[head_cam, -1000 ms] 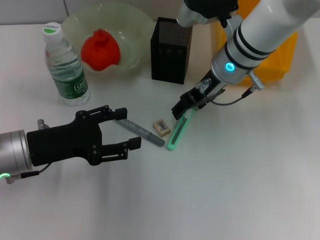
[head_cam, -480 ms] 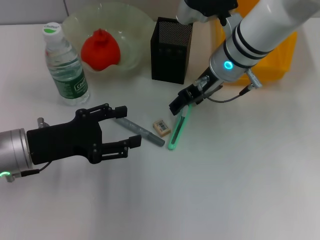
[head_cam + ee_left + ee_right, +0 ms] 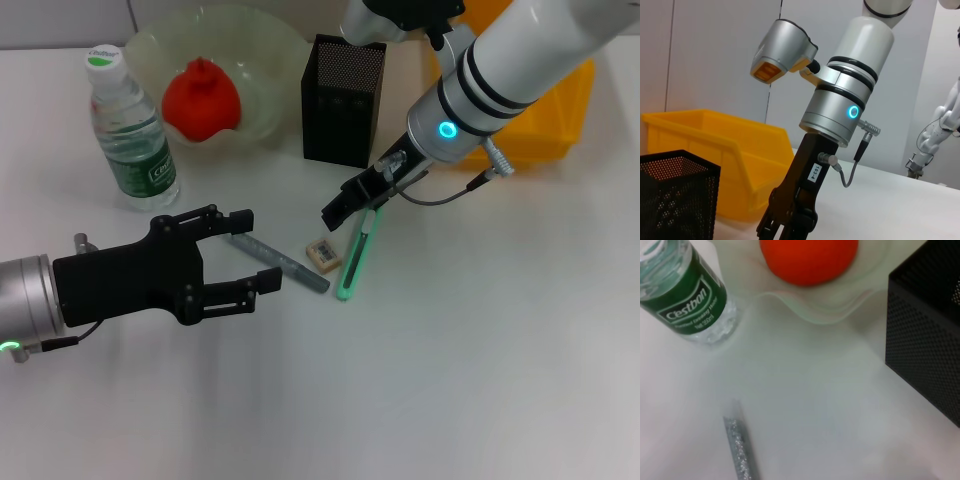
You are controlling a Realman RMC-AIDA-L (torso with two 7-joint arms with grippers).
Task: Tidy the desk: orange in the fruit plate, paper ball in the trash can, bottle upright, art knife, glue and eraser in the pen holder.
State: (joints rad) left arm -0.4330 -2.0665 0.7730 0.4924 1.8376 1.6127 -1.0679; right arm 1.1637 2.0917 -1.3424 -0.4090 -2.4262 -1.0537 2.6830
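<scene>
The green art knife point(image 3: 355, 255), the small eraser point(image 3: 323, 253) and the grey glue stick point(image 3: 280, 263) lie together on the white desk. The black mesh pen holder point(image 3: 342, 100) stands behind them. My right gripper point(image 3: 340, 210) hovers just left of the knife's far end, above the eraser. My left gripper point(image 3: 255, 250) is open and empty, its jaws on either side of the glue stick's near end. The orange point(image 3: 203, 100) sits in the glass fruit plate point(image 3: 275, 60). The bottle point(image 3: 130, 130) stands upright. The paper ball is out of view.
A yellow bin point(image 3: 545, 110) stands at the back right, behind my right arm. The right wrist view shows the bottle point(image 3: 685, 305), orange point(image 3: 807, 255), pen holder point(image 3: 930, 340) and glue stick point(image 3: 740, 445). The left wrist view shows my right gripper point(image 3: 790, 220).
My right gripper has moved left and slightly back, off the top end of the art knife, which stays on the desk. My left arm has not moved.
</scene>
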